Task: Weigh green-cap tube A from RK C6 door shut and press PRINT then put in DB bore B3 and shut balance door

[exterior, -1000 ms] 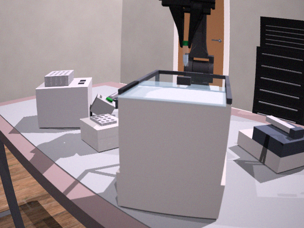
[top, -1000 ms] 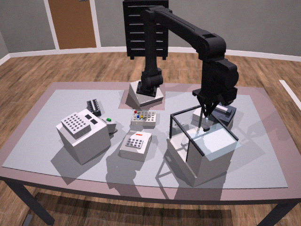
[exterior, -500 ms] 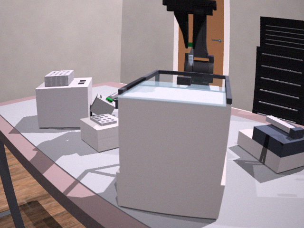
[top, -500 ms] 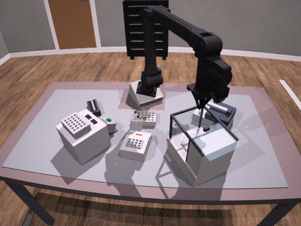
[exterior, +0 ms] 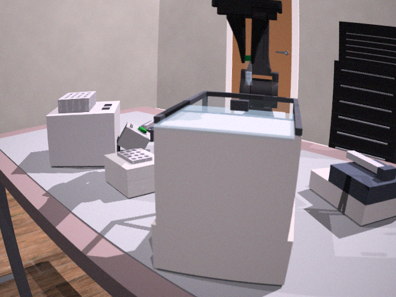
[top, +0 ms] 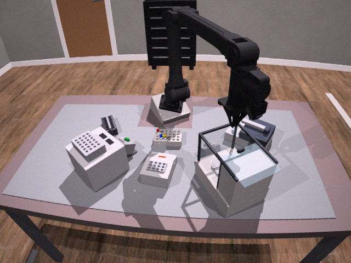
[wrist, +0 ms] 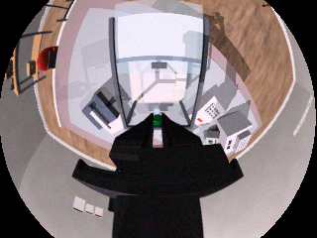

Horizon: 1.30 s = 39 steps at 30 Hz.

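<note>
Holding green-capped tube A (top: 235,125) (exterior: 248,77) (wrist: 157,120) near-vertical between the narrowed gripper fingertips (top: 235,124) (exterior: 248,60), above the near side of the balance's top frame (top: 209,149) (exterior: 249,94) (wrist: 113,74), the chamber lying below and farther from the base.

Compared with one second ago: gripper (top: 235,124) (exterior: 248,59) (wrist: 158,116) and green-capped tube A (top: 232,131) (exterior: 248,77) (wrist: 157,121) shifted slightly, toward about eleven o'clock in top view; in exterior view, displacement noted toward between three and four o'clock, cap seen marginally lower.
</note>
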Tool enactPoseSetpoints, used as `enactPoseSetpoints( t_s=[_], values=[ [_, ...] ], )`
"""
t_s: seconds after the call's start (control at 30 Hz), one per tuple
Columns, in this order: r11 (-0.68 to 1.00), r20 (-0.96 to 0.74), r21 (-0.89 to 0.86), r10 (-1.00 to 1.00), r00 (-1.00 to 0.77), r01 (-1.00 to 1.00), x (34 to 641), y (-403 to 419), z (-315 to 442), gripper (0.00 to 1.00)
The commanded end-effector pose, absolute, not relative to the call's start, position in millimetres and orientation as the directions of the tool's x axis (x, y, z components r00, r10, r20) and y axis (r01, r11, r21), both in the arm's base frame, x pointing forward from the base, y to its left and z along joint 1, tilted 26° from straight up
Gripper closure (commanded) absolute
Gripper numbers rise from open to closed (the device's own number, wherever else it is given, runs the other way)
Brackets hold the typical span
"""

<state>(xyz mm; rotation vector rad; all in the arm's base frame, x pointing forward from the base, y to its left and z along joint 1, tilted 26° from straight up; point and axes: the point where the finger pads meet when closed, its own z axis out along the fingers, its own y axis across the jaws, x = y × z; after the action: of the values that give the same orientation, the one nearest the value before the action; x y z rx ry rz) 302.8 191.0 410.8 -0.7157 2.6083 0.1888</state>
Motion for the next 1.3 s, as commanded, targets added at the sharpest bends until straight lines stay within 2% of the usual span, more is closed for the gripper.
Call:
enactPoseSetpoints(
  t_s=[0.0,0.73,1.27],
  values=[
    [0.86,-0.47,0.022,-0.441,-0.765,-0.51,304.6,191.0,426.9,0.91],
    [0.86,-0.47,0.022,-0.441,-0.765,-0.51,304.6,191.0,426.9,0.91],
    [0.868,-0.441,0.028,-0.434,-0.786,-0.495,317.9,196.7,388.4,0.91]
  ],
)
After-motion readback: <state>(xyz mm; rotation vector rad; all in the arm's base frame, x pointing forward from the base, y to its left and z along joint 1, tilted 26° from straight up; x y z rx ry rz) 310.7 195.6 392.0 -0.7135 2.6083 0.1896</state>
